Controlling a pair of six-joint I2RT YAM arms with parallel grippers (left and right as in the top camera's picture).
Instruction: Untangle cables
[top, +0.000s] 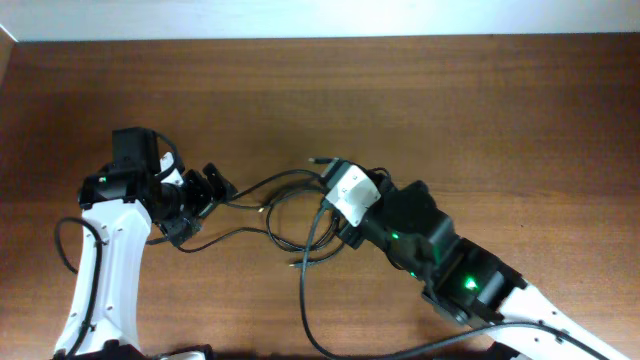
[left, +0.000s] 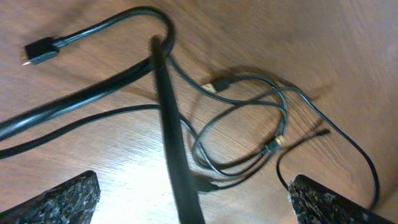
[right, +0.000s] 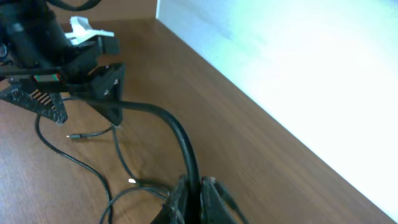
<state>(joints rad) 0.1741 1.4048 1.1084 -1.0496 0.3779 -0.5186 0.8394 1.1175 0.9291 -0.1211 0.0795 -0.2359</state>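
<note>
1. Overhead: the cables (top: 285, 212) lie looped on the table (top: 480, 110), just right of the left gripper (top: 203, 206). The right gripper (top: 334, 186) sits at the loop's far side.
2. Left wrist: the left gripper's fingers (left: 62, 199) stand wide apart. One cable strand passes between them.
3. Right wrist: the right gripper (right: 194, 202) is pressed together, clamped on the cables, one strand arcing toward the left gripper.

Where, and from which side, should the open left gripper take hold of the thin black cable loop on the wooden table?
Probably a bare arc of the thin black cable loop, between crossings, from above, left gripper straddling it: it lies flat on the wooden table.
</note>
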